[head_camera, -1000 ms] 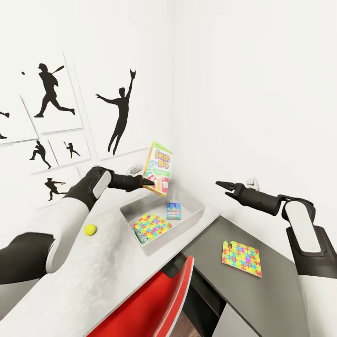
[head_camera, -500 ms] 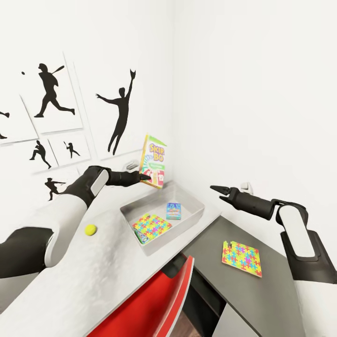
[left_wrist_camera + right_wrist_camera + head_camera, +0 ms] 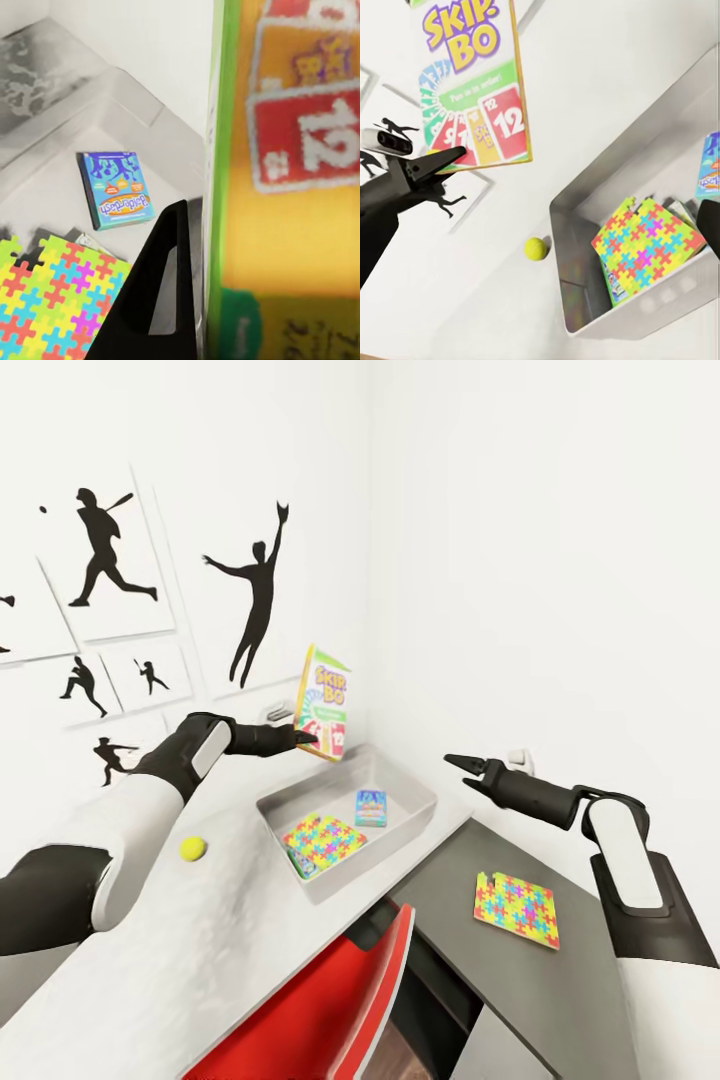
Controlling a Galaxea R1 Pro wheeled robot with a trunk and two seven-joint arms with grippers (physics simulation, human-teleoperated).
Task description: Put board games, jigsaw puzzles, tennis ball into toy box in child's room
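A tennis ball (image 3: pixel 193 848) sits on the pale table (image 3: pixel 200 950) left of the toy box (image 3: pixel 420 822), and above the box's far edge the left gripper (image 3: pixel 303 738) is clamped on the upright Skip-Bo box (image 3: pixel 323 702). Inside the toy box lie a jigsaw puzzle (image 3: pixel 324 839) and a small blue game (image 3: pixel 371 809). Farther right, a second jigsaw (image 3: pixel 516 909) lies on the dark lower section, with the right gripper (image 3: pixel 456 764) held in the air above it, fingers slightly apart.
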